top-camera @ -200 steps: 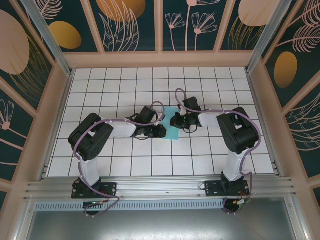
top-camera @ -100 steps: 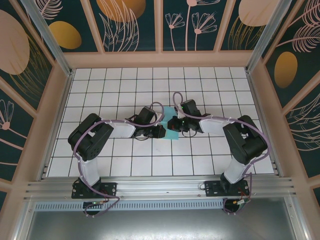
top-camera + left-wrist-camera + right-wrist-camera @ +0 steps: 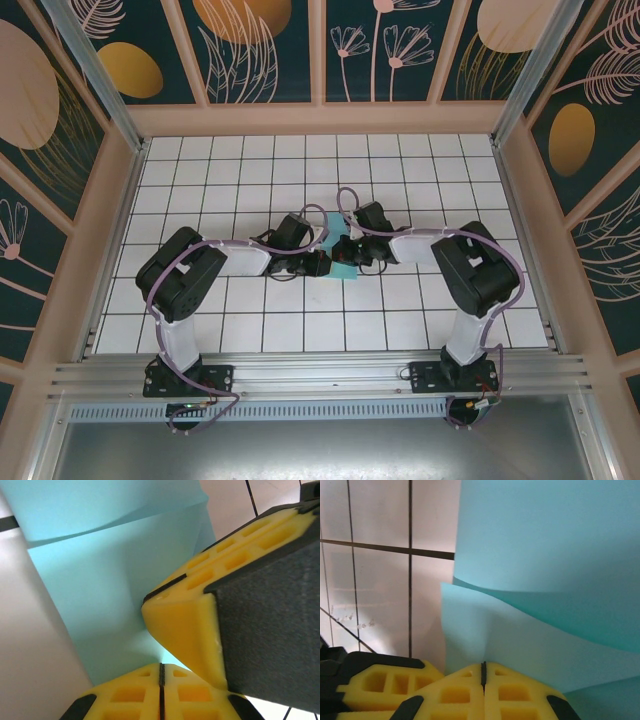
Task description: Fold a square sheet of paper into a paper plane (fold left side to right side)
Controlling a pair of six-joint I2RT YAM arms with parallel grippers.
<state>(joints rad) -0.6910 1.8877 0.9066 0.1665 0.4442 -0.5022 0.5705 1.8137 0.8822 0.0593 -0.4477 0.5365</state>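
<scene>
The sheet [image 3: 344, 270] lies at the middle of the desk [image 3: 250, 180], between the two arms, partly lifted and curling over itself. The left pincer [image 3: 160, 671] is clenched, with the sheet's edge running into its seam. The right pincer [image 3: 483, 670] is clenched likewise on a raised layer, so both appear to pinch paper. To fold well, I judge that one should anchor while the other carries the left edge low and slowly across, meets the right edge squarely, then presses the crease flat before letting go.
</scene>
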